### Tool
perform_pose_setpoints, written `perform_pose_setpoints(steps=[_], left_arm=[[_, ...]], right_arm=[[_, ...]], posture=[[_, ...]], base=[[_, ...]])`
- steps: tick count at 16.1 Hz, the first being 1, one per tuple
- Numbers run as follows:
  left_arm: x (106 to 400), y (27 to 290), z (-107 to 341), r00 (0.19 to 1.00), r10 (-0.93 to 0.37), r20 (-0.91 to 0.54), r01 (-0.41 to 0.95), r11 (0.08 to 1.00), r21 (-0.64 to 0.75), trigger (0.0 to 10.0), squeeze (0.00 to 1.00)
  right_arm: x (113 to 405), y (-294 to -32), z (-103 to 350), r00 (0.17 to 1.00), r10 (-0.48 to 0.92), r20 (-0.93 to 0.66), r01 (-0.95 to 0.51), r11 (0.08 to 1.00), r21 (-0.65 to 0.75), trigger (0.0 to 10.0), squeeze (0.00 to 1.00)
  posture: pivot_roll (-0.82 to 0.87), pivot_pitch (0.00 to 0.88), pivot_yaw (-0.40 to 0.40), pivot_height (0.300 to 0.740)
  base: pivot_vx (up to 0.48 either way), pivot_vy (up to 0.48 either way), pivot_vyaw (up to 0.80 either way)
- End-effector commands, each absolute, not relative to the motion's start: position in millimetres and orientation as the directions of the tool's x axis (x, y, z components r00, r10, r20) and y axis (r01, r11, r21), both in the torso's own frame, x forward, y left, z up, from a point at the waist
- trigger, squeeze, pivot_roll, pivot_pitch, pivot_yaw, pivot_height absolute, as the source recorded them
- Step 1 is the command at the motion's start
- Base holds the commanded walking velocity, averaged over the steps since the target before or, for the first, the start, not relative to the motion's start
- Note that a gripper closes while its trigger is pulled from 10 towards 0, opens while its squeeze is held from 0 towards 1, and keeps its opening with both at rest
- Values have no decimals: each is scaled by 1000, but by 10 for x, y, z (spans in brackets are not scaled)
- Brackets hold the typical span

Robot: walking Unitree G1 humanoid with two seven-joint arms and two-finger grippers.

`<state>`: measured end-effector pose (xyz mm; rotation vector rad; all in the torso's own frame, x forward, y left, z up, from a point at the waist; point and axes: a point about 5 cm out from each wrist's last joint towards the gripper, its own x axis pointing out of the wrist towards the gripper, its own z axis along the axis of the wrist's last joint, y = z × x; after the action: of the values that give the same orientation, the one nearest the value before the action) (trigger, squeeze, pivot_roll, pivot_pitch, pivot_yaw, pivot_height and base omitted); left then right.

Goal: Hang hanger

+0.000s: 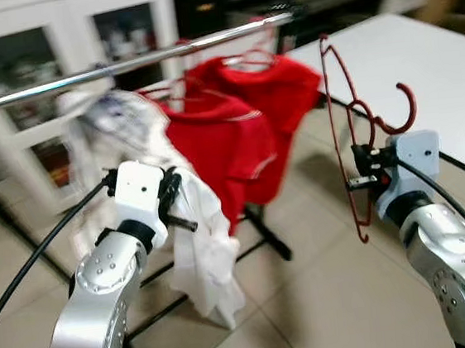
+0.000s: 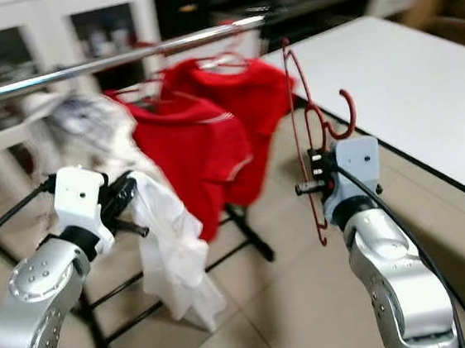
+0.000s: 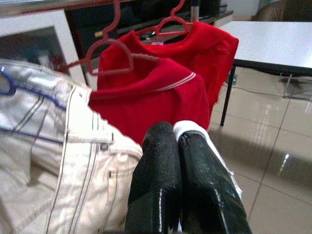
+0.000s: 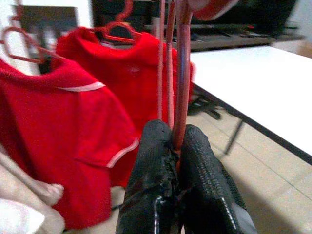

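The right gripper (image 4: 178, 146) has its jaws pinched on the wire of the empty red hanger (image 1: 352, 141), which stands edge-on above them with its hook (image 1: 399, 111) clear of the rail (image 1: 133, 61). The rail lies up and off to the left of those jaws, crowded with red shirts (image 1: 245, 131). The hanger could twist in so narrow a pinch, snag a shirt, or miss the rail. The left gripper (image 3: 178, 146), jaws pressed together, holds white clothing (image 1: 193, 236).

Red wire hanger (image 1: 352, 141), empty, upright, off rail (image 1: 121, 65)
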<state>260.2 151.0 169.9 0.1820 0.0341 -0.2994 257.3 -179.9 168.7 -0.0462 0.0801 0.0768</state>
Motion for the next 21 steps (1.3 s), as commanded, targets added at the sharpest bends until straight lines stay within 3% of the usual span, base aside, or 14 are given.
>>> perform_pose_setpoints(steps=[1, 7, 21], left_arm=[[2652, 1538, 1767, 968, -250, -4, 245, 945, 217, 10000, 0], [2762, 1548, 1830, 979, -194, 57, 180, 965, 191, 10000, 0], [2876, 1529, 1745, 975, -221, 7, 218, 967, 128, 10000, 0]], right_arm=[[2582, -1855, 1697, 998, 12, -68, -16, 998, -60, 10000, 0], [2582, -1948, 1527, 972, -124, -198, 100, 987, -127, 10000, 0], [2463, -1816, 1467, 973, -66, -220, 79, 995, 54, 10000, 0]], posture=[[-76, 6, -40, 740], [-86, 8, -23, 740], [-112, 11, 6, 740]], base=[[0, 0, -788], [0, 0, -714], [0, 18, -600]])
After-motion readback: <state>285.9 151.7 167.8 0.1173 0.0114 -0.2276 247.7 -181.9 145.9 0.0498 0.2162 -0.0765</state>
